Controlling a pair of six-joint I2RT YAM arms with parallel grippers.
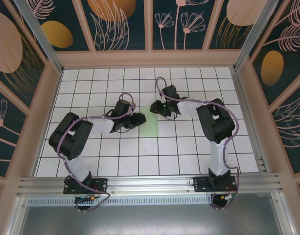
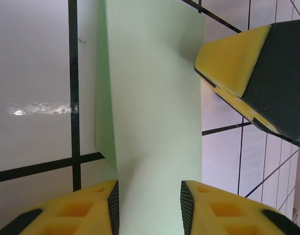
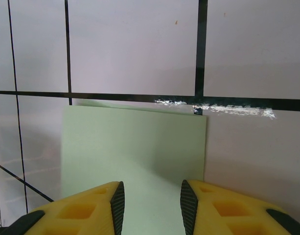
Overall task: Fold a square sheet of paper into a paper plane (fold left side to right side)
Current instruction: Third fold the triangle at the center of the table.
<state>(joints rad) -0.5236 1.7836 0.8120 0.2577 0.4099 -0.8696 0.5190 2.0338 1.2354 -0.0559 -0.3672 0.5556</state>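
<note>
**Folded paper sheet lies mid-table, jaws part-open**

The left gripper has its jaws partly apart and holds nothing. It straddles 1 end of the paper sheet, and I cannot tell whether it touches it. The sheet lies as 1 narrow pale-green strip on the white grid tiles. The right gripper is likewise part-open and empty, poised over the strip's far end.

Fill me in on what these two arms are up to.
Two robot arms are folding a pale green sheet of paper on the white grid table. The sheet lies as a narrow strip with a second layer peeking out at its edges, so it looks folded over once. The left gripper and right gripper are low over it, jaws apart, paper showing between their fingers. No plane shape yet.
</note>
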